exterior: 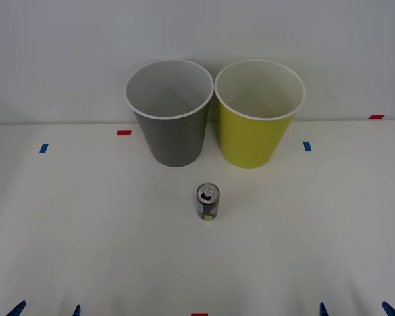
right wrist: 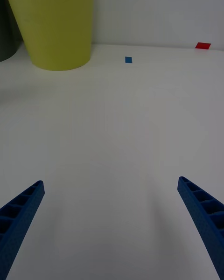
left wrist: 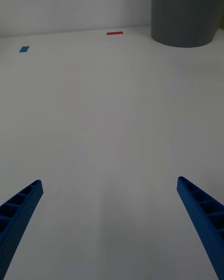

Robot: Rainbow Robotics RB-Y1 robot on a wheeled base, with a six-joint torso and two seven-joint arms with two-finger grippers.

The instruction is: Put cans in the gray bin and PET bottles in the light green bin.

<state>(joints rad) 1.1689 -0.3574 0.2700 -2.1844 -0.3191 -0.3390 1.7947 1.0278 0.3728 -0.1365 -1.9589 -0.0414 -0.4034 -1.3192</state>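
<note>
The left pincer (exterior: pixel 46 309) waited spread wide at the near counter (exterior: pixel 85 230) edge. The gray bin (exterior: pixel 169 112) stood beside the light green bin (exterior: pixel 259 113), almost touching. The can (exterior: pixel 208 201) stood upright before them; a careless push could tip it. The right pincer (exterior: pixel 355 309) waited spread too.

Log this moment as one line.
can upright on table, before bins | left claw open, near edge | right claw open, near edge
</note>
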